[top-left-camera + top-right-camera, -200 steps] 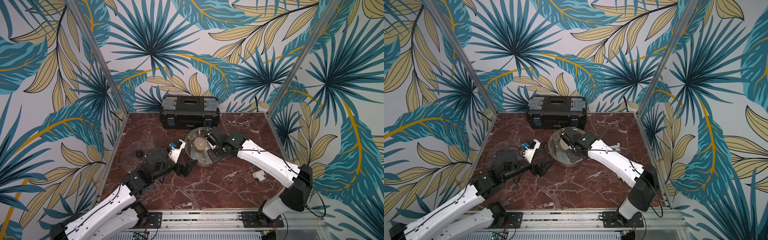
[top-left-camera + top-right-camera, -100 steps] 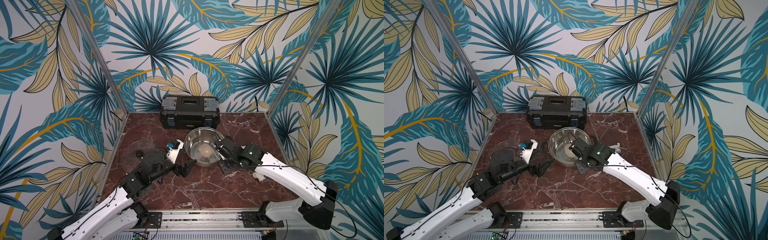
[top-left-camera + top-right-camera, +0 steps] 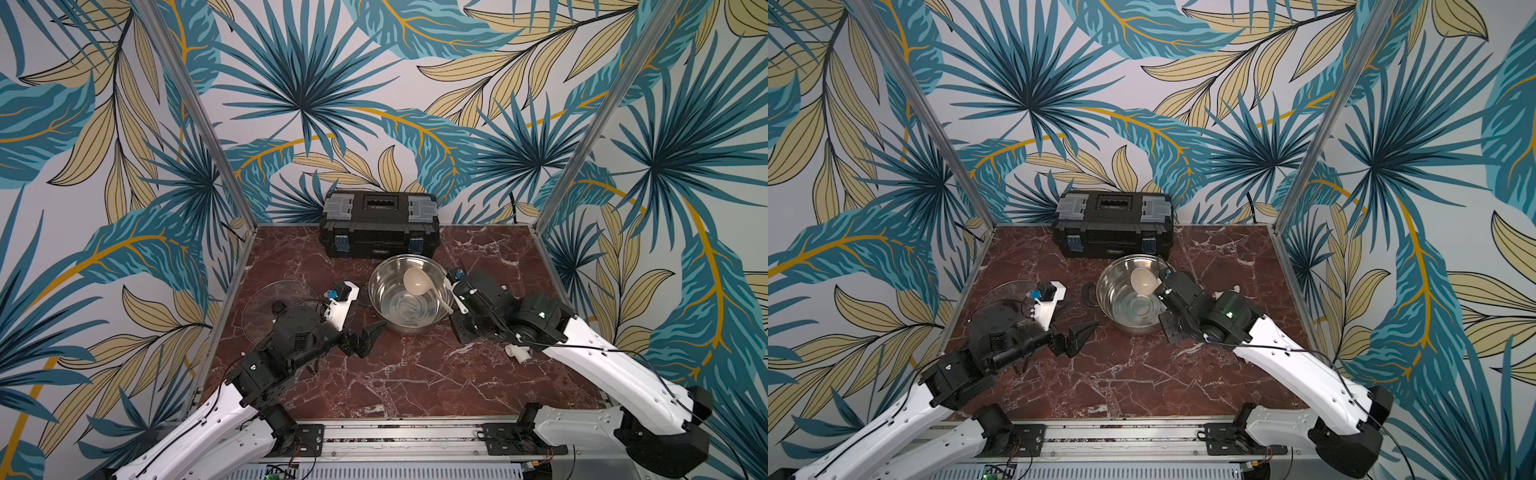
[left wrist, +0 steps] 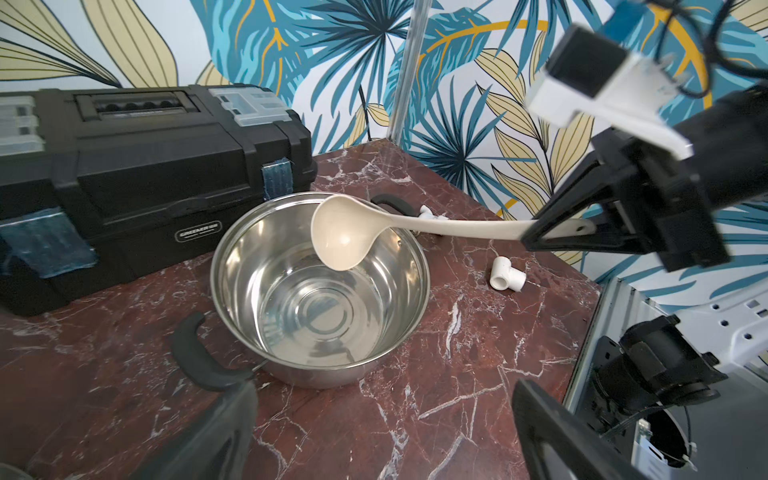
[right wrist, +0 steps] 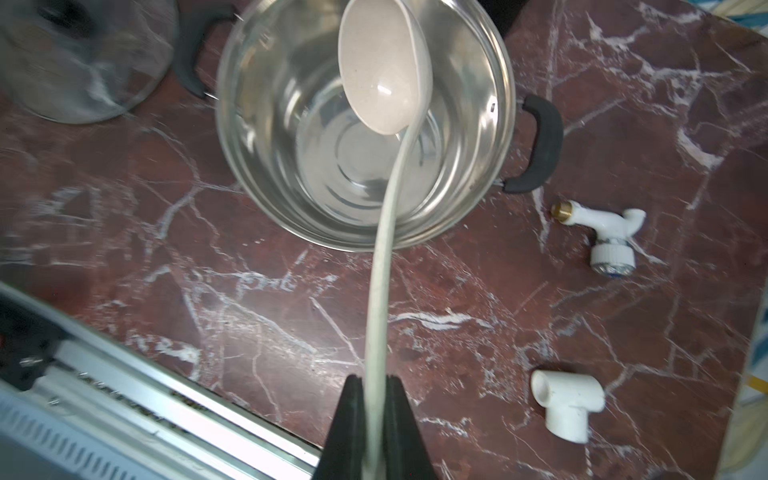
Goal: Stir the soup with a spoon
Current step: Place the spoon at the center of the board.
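1. Over the pot's open mouth, at about rim height, hangs the bowl of the cream plastic ladle [image 4: 432, 228], tipped on its side and clear of the bottom. No liquid shows inside the steel pot [image 4: 320, 374].
2. Near the free end of the ladle's handle the right tool [image 5: 372, 386] is clamped tight. The left tool [image 3: 368, 338] stands empty with its jaws wide apart, high over the counter [image 3: 395, 374] just beside the pot.
3. Handling, as I judge it: the ladle looks light and smooth, and its slim handle is likely a little springy. Gripped so far out, it may swivel between the jaws if it drags along the wall. The empty pot could skid on the polished marble, and a black loop handle [image 5: 544, 141] is the place to steady it.
4. Count: one ladle, one pot with two loop handles, one glass lid [image 3: 262, 299], one toolbox [image 3: 378, 226], one white T-fitting [image 5: 567, 399], one white tap [image 5: 602, 237].
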Robot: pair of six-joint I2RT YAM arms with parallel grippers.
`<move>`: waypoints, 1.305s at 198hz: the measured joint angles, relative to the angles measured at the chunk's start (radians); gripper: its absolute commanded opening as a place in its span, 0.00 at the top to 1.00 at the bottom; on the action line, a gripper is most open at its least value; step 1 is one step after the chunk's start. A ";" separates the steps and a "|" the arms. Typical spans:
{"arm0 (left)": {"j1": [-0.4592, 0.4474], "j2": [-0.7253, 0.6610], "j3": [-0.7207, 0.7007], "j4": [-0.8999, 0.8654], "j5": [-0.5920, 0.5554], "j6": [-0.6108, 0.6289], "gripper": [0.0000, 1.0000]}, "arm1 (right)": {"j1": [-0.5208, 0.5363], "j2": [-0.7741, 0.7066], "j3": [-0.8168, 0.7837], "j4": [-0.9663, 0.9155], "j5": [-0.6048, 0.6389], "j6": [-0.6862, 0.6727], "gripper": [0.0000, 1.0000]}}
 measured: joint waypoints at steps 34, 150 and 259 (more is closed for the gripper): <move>0.000 -0.093 0.007 -0.048 -0.121 0.001 0.00 | 0.002 -0.171 -0.051 0.094 -0.247 -0.003 1.00; 0.000 -0.188 -0.012 -0.105 -0.278 -0.036 0.00 | 0.092 0.040 -0.564 0.761 -0.721 0.261 1.00; 0.000 -0.186 -0.059 -0.079 -0.302 -0.056 0.00 | 0.029 0.140 -0.563 0.706 -0.552 0.208 0.00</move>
